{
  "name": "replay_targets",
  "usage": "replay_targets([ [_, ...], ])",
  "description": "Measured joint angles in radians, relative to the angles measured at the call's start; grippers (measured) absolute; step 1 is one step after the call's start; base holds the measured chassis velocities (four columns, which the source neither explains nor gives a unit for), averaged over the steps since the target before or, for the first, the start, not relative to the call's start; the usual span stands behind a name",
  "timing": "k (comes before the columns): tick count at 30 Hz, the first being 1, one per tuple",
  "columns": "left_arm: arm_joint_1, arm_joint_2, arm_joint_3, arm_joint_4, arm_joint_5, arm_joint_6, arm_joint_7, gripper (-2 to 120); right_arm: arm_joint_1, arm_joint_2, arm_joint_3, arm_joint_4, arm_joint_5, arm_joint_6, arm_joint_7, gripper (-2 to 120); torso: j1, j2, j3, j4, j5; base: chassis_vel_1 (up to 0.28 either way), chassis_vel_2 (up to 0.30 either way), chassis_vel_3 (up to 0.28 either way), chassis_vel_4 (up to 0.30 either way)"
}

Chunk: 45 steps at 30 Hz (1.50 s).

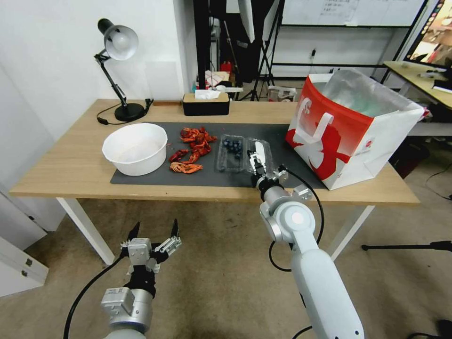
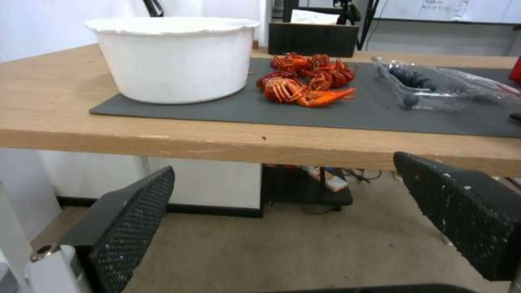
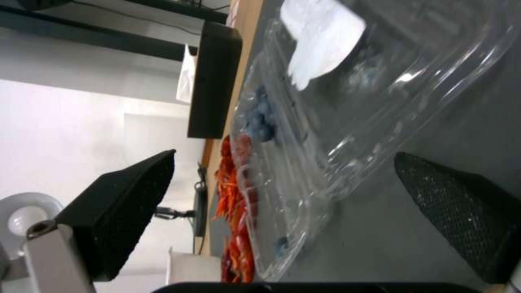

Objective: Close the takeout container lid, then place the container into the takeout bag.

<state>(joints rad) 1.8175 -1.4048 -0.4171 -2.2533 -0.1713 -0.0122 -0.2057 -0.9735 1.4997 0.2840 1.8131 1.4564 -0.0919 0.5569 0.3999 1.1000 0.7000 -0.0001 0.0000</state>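
In the head view, the takeout container (image 1: pixel 230 151) lies open on the dark mat (image 1: pixel 141 178) of the counter (image 1: pixel 66 165), between the red crayfish (image 1: pixel 193 148) and the takeout bag (image 1: pixel 348 127). Its lid (image 1: pixel 262 151) is folded out flat on the bag side. The right tool (image 1: pixel 256 162) is low over the lid, and its jaws are spread, holding nothing. The left tool (image 1: pixel 154 234) waits below the counter edge, also released. The white bowl (image 1: pixel 135 148) stands at the left end of the mat.

In the left wrist view, the bowl (image 2: pixel 174 61), the crayfish (image 2: pixel 307 81) and the container (image 2: pixel 423 83) with blueberries stand on the mat, and the open left tool (image 2: pixel 304 215) is under the counter (image 2: pixel 54 93).

In the right wrist view, the clear lid (image 3: pixel 380 106) with its white sticker (image 3: pixel 320 36) sits just ahead of the right tool (image 3: pixel 287 211), and the fingers (image 3: pixel 450 211) are apart with one near the lid's rim.

The step in hand seems to be closing the lid. The next move probably calls for catching the free edge and swinging it over the hinge onto the berries, without pushing the light box away.
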Motion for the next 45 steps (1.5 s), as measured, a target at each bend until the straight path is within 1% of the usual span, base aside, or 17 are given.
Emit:
replay_targets([
  [15,0.012,0.007,0.002,-0.007,0.0,-0.011,-0.002,100,0.027,0.005,0.005,-0.049,-0.017,0.013,-0.024,100,0.0,0.0,0.0,0.0003,-0.0002,0.0,0.0,0.0,0.0],
  [22,0.014,0.006,0.005,-0.007,0.003,-0.012,-0.002,100,0.028,-0.002,0.002,-0.041,-0.022,0.014,-0.023,100,0.0,0.0,0.0,0.0003,0.0003,0.0,0.0,0.0,0.0],
  [25,0.015,0.005,0.006,-0.007,0.004,-0.013,-0.002,100,0.028,-0.01,0.002,-0.031,-0.025,0.016,-0.02,100,0.0,0.0,0.0,-0.0006,0.0002,0.0,0.0,0.0,0.0],
  [31,0.017,0.003,0.007,-0.008,0.007,-0.014,-0.002,100,0.041,-0.016,0.003,-0.019,-0.037,0.026,-0.019,100,0.0,0.0,0.0,0.0,-0.0001,0.0,0.0,0.0,0.0],
  [35,0.018,0.001,0.008,-0.007,0.01,-0.015,-0.002,100,0.052,-0.018,0.003,-0.015,-0.066,0.03,-0.027,100,0.0,0.0,0.0,0.0,0.0,0.0,0.0,0.0,0.0],
  [40,0.019,-0.001,0.008,-0.005,0.012,-0.016,-0.002,100,0.072,-0.033,-0.01,-0.007,-0.15,0.033,-0.052,100,0.0,0.0,0.0,0.0,0.0,0.0,0.0,0.0,0.0],
  [45,0.018,-0.003,0.009,-0.001,0.014,-0.019,-0.003,100,0.087,-0.048,-0.016,-0.007,-0.167,0.027,-0.061,100,0.0,0.0,0.0,0.0001,0.0,0.0,0.0,0.0,0.0],
])
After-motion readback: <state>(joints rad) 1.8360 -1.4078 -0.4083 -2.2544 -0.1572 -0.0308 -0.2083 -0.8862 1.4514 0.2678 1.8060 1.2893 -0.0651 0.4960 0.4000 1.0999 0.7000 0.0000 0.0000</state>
